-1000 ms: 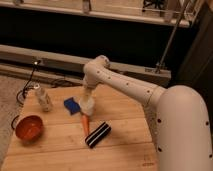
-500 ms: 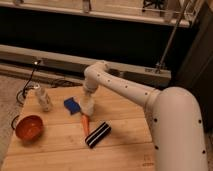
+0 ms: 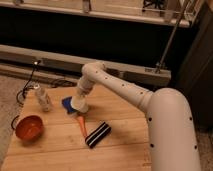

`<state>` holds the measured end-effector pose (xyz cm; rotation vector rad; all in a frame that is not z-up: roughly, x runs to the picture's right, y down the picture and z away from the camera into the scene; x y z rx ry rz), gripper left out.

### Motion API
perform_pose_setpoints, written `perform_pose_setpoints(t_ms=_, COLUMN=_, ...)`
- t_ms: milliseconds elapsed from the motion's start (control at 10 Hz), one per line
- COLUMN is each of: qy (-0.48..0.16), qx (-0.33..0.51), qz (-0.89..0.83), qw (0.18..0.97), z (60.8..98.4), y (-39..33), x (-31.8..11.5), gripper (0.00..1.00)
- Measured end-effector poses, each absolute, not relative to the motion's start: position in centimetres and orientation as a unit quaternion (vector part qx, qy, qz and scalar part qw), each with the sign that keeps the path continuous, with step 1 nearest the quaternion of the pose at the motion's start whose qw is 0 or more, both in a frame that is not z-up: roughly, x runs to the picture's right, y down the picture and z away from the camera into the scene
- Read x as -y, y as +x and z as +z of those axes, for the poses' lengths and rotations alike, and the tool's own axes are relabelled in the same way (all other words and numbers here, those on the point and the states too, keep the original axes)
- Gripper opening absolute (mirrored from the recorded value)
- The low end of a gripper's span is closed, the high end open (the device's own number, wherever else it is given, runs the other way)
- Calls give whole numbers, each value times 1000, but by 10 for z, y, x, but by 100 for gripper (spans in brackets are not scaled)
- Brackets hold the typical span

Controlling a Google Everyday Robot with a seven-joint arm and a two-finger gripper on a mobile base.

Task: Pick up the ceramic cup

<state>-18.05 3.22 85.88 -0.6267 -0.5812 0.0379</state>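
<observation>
Arm low over the wooden table, wrist down at the cup spot!

Nearest, one black-and-white striped block (image 3: 97,134) and one orange stick-shaped tool (image 3: 81,125) lie on the light wooden slatted table (image 3: 55,152); left, one orange-red round bowl (image 3: 28,127). The white arm's gripper (image 3: 80,105) has dipped slightly since a moment ago, sitting beside one blue sponge (image 3: 67,103). The small white ceramic cup (image 3: 81,107) blends with the wrist there; its axis and the grip, cannot tell. Farther left, one slim clear bottle (image 3: 43,98) stands upright.
</observation>
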Motion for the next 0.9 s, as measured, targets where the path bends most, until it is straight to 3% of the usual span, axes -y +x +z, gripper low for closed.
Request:
perform_pose_setpoints(t_ms=100, qy=-306, qx=300, qz=7, qw=904, z=850, y=-181, x=-22, gripper=3)
perform_pose_setpoints(t_ms=200, qy=-307, qx=310, qz=0, qw=900, z=844, y=-178, x=-15, gripper=0)
perform_pose_setpoints(t_ms=500, qy=-306, qx=355, qz=0, qw=883, z=826, y=-170, x=13, gripper=0)
perform_pose_setpoints(t_ms=900, qy=-254, qx=482, qz=61, qw=836, z=785, y=-169, x=71, gripper=0)
